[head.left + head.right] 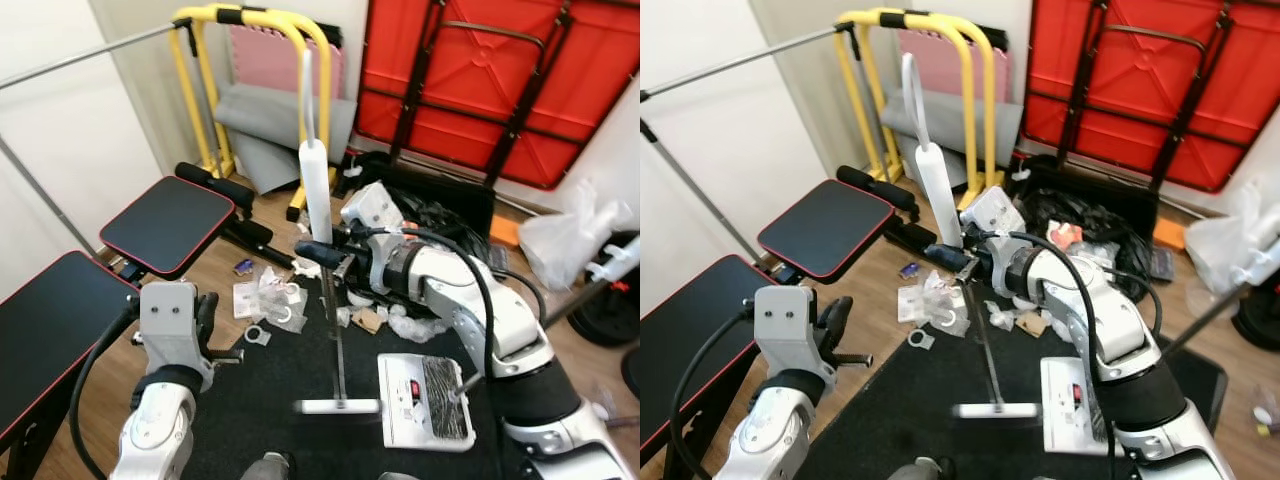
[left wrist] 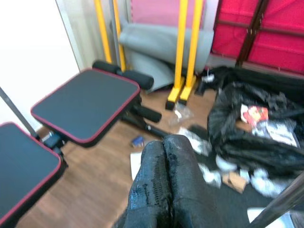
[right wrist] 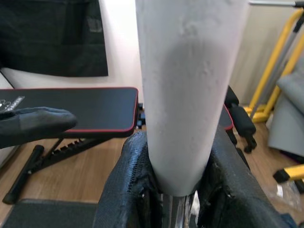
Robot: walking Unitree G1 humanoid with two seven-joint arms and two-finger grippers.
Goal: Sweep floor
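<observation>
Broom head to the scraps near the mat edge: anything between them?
Nothing visible. The broom head hangs just above bare black mat, held by the right gripper; the paper and plastic scraps lie further ahead.

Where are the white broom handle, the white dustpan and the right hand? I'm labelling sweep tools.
white broom handle (image 1: 316,190), left eye view, white grip.
white dustpan (image 1: 400,405), left eye view, flat tray.
right hand (image 1: 318,253), left eye view, between fingertips.

My broom (image 1: 318,215) is upright before me, its head (image 1: 337,406) just above the mat (image 1: 260,400). A dustpan (image 1: 424,400) lies just right of the head. Scraps (image 1: 272,301) lie left of the pole, a bench (image 1: 166,224) further left, bags (image 1: 440,215) behind.
</observation>
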